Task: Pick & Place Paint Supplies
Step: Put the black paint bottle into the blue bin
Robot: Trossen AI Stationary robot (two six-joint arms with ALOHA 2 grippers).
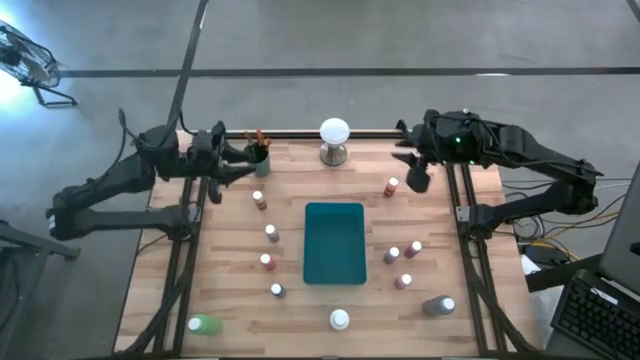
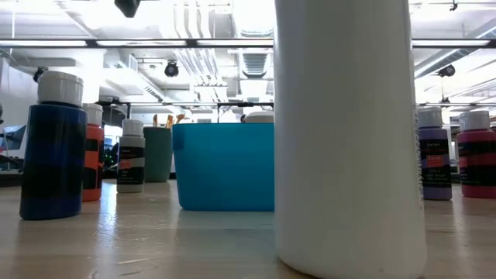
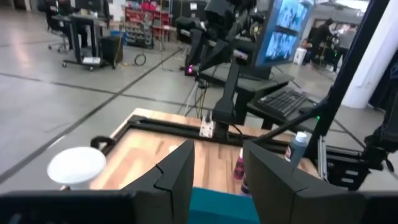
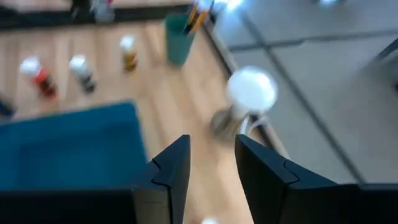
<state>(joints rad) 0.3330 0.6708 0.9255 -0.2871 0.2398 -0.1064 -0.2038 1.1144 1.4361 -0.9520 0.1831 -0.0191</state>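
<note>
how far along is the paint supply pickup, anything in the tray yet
Nothing looks done: the teal tray is empty and the bottles still stand scattered around it, such as the red bottle and the green bottle. Neither the left hand nor the right hand holds anything; both hover at the table's far edge. All placing remains.

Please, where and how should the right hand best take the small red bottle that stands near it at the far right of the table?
The red bottle stands upright and apart from its neighbours, so probably come straight down from above and close on its white cap or the body just below. The right hand hovers beside it with a gap between its fingers.
</note>
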